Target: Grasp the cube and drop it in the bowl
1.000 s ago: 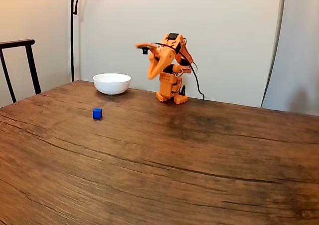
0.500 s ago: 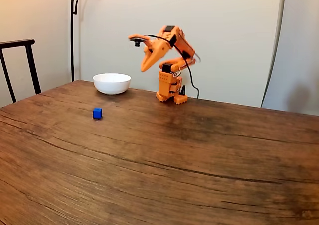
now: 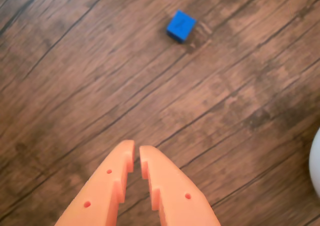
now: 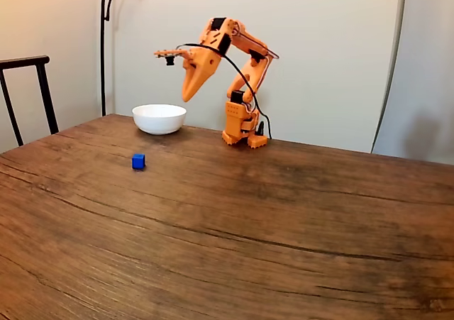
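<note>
Wrist view: the gripper (image 3: 136, 152) enters from the bottom edge, its two orange fingers (image 3: 107, 186) almost together with only a narrow slit between the tips, nothing held. One cube (image 3: 181, 25) is seen, bright blue, lying on the wooden table (image 3: 75, 85) well ahead of the fingertips, toward the top of the frame and a little to the right of them. Bare wood grain lies between fingertips and cube; nothing is seen in the way. A sliver of the white bowl (image 3: 316, 162) is cut by the right edge, well apart from the cube. Fixed view: the orange arm (image 4: 241, 64) is based at the far side of the table (image 4: 284, 228), and the gripper (image 4: 187, 96) is raised high, tips pointed down, hanging in the air just right of the bowl (image 4: 159, 118) and above its level. The cube (image 4: 138, 162) sits on the table nearer the camera than the bowl, apart from it, slightly left of the bowl's centre and well below and left of the fingertips. One bowl and one cube are counted. A dark chair (image 4: 28, 93) is seen at the left edge, a lamp pole (image 4: 103, 43) behind the bowl against the wall.
</note>
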Controlling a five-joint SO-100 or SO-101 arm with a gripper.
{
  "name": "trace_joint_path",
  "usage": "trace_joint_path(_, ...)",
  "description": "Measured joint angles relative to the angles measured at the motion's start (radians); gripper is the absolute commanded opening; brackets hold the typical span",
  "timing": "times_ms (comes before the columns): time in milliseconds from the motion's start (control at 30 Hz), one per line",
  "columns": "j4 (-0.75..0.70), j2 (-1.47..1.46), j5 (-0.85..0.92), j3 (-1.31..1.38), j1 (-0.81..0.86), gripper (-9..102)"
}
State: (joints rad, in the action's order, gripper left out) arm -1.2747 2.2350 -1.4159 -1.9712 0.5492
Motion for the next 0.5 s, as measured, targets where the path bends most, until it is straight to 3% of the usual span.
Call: trace_joint_path(500, 0.0, -0.344, 0.0, 0.35, -0.038, 0)
